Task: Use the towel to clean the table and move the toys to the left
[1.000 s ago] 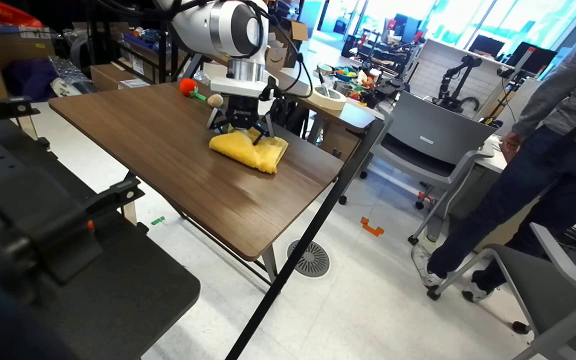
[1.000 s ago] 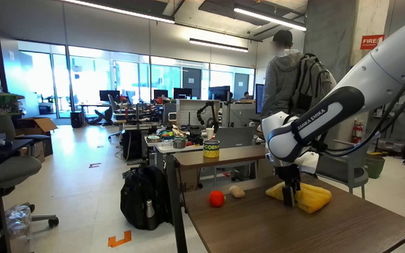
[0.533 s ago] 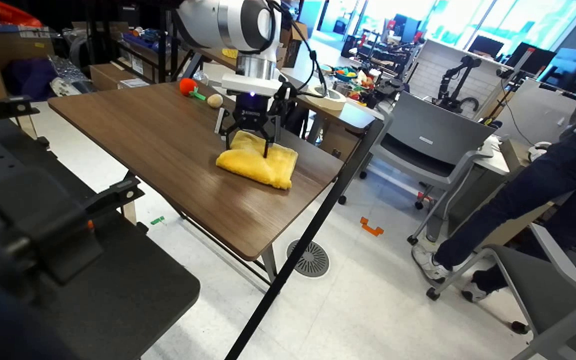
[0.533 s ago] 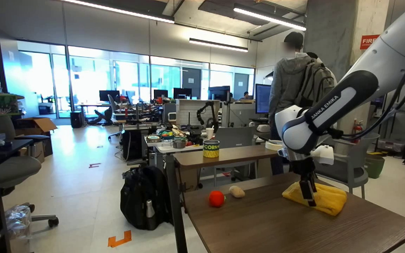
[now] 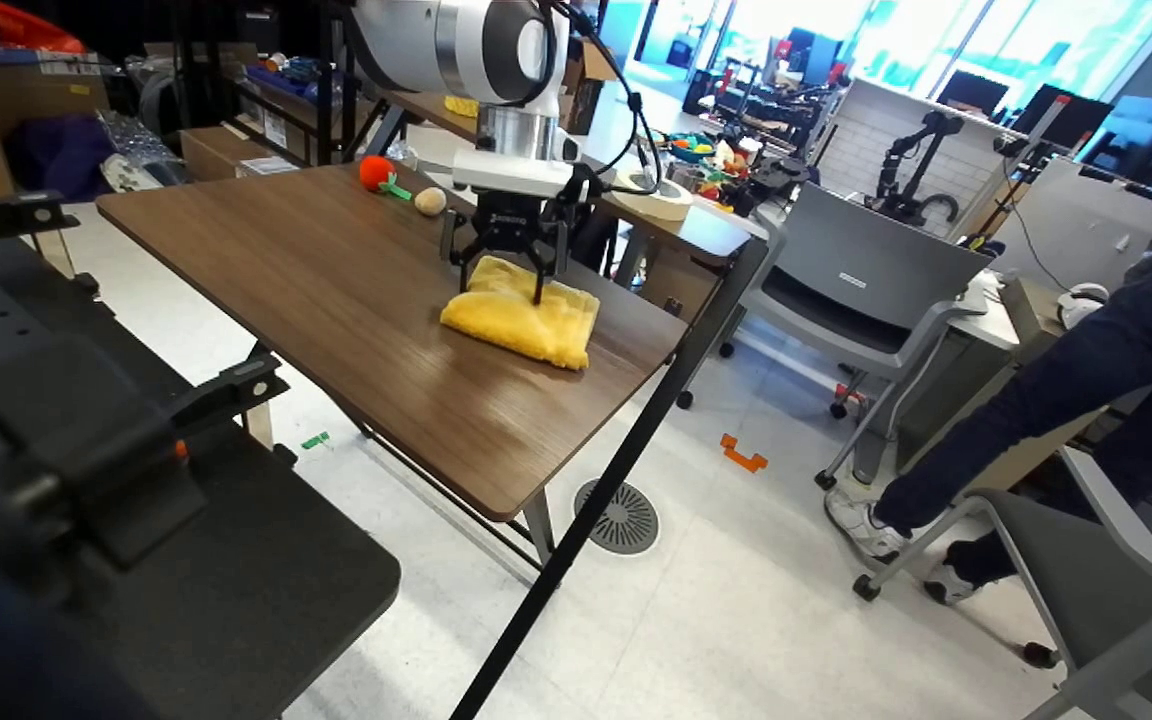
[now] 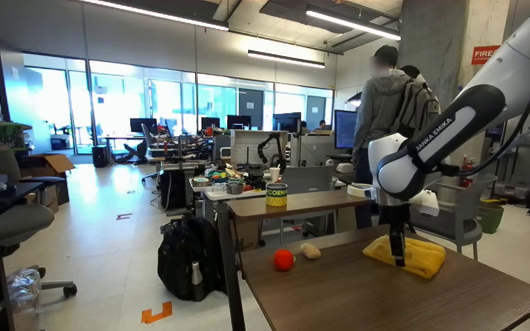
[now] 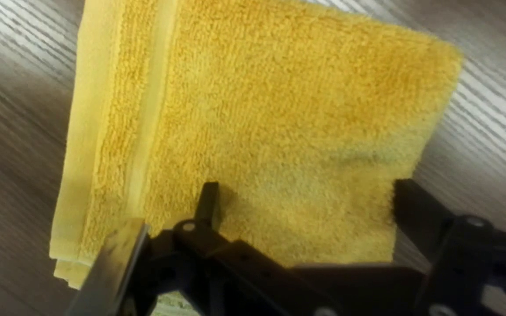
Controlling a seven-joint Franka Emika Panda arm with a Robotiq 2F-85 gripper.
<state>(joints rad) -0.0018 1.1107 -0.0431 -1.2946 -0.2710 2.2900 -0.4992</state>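
Brown table [image 5: 366, 310] w/ toys [image 6: 284, 260] (both ext. views only), hand [image 7: 308, 188] at full spread, empty, over towel [image 7: 262, 127].

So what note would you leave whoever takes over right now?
Black two-fingered end effector: open, down at the folded yellow cloth towel, not clamping it.
Towel lies on the rectangular dark-brown wood-grain table, apart from the round red-and-green toy and oval tan toy.
Done: unclear for wiping; toys sit left of the towel in both exterior views.
Left: likely wiping, then checking the toys' position.
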